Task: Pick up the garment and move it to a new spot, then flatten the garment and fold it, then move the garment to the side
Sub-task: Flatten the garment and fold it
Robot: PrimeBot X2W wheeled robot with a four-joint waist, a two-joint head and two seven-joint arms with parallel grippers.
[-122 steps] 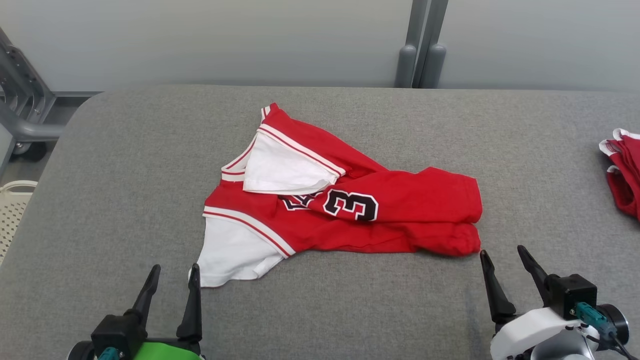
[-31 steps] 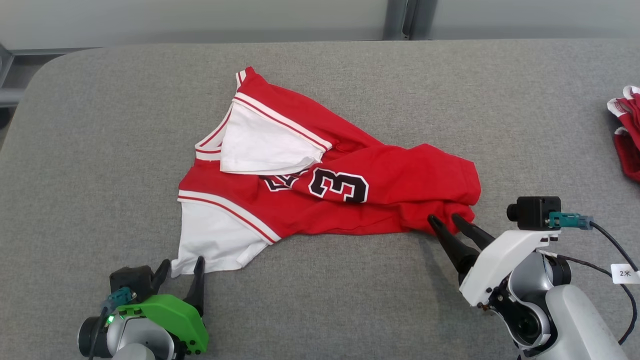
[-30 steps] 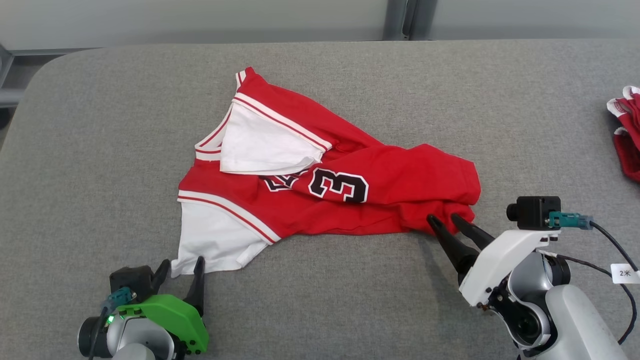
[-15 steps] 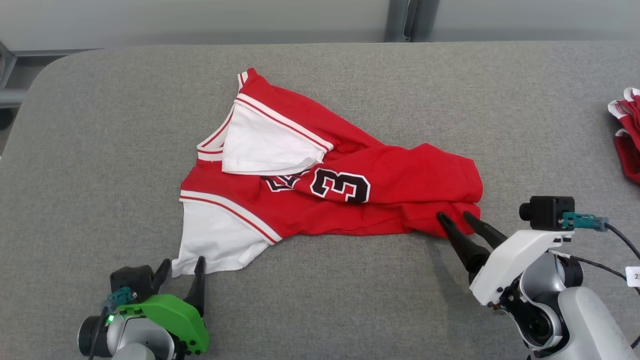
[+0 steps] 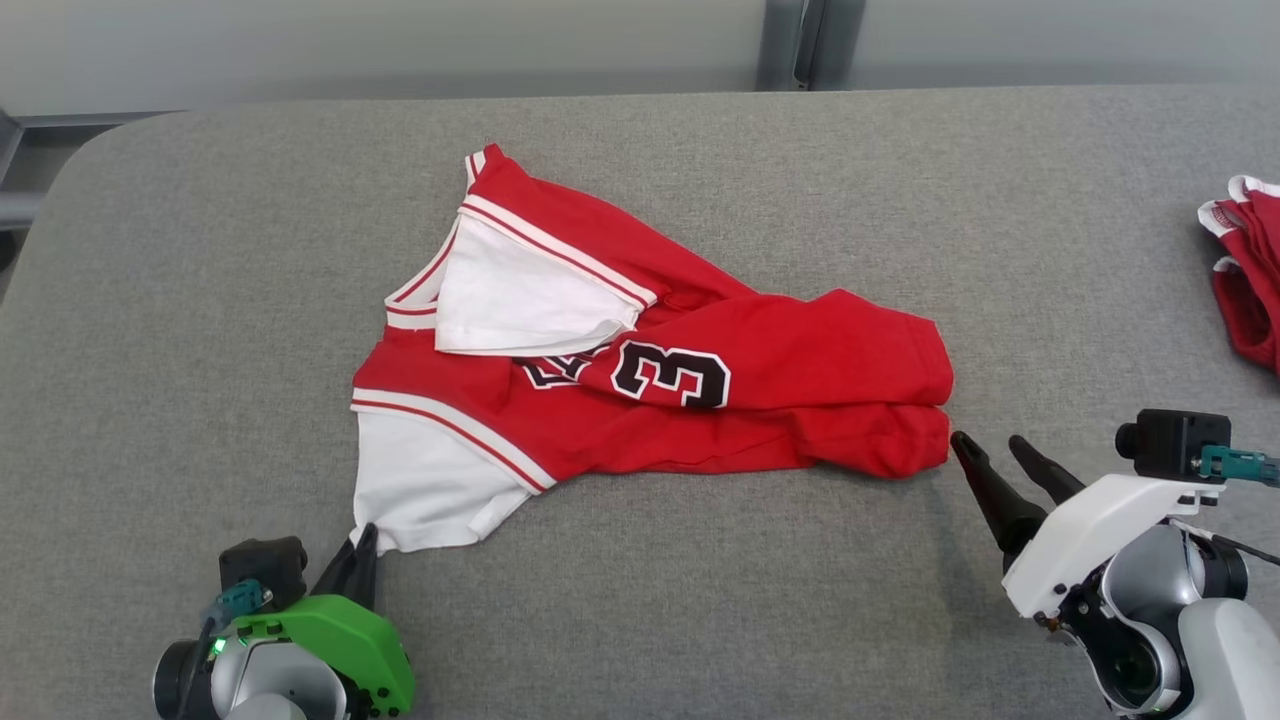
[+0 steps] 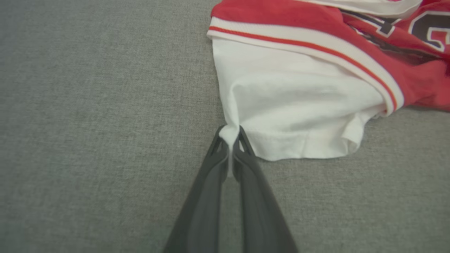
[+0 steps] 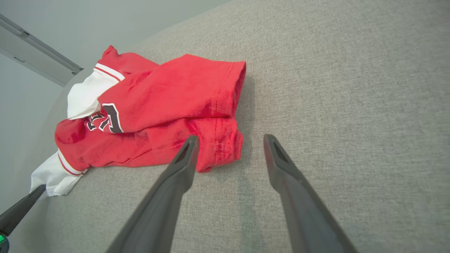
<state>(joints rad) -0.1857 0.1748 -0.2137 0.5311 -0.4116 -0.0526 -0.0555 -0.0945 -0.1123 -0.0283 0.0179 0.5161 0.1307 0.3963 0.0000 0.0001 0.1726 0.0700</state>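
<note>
The garment (image 5: pixel 760 400) is a red jersey with white sleeves and a black "3", lying crumpled in the middle of the grey table (image 5: pixel 200 300). My left gripper (image 5: pixel 362 535) is at its near-left corner, shut on the tip of the white sleeve (image 6: pixel 299 102); the left wrist view shows white cloth pinched between the fingers (image 6: pixel 229 135). My right gripper (image 5: pixel 990 448) stands open just right of the garment's red hem (image 7: pixel 225 140), with nothing between its fingers. The right wrist view shows the hem beside its left finger (image 7: pixel 182 165).
A second red and white garment (image 5: pixel 1245 290) lies at the table's right edge. A grey wall and a post (image 5: pixel 790 45) stand behind the table. Bare grey cloth spreads in front of and to the left of the jersey.
My left gripper has shut on the white sleeve corner. My right gripper has drawn back to the right, off the red hem, and closed slightly. The head view has shifted slightly.
</note>
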